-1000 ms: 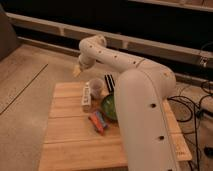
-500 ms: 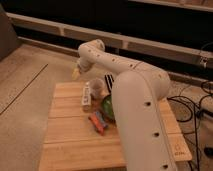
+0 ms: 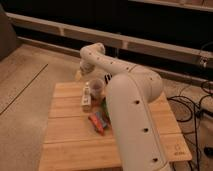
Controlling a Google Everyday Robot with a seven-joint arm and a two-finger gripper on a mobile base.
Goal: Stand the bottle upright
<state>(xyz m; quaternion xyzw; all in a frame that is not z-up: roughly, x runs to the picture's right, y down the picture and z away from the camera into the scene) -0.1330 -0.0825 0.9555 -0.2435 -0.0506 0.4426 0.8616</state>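
The small whitish bottle [image 3: 86, 98] with a pale yellowish end is on the wooden table [image 3: 67, 135], left of centre. It seems to lie on its side, pointing away from the camera. My gripper [image 3: 79, 74] is above the table's far left edge, behind the bottle and a short way apart from it. It holds nothing that I can see. The big white arm [image 3: 132, 115] crosses the right half of the table.
A translucent cup [image 3: 96, 86] stands just right of and behind the bottle. A flat orange-and-blue packet [image 3: 99, 123] lies in front. A green bowl [image 3: 105, 107] is mostly hidden by the arm. Cables [image 3: 192, 107] lie on the floor at right.
The arm's thick link has swung a little left and nearer the camera. The gripper stays near the table's far left edge, slightly lower. The bottle has not moved.
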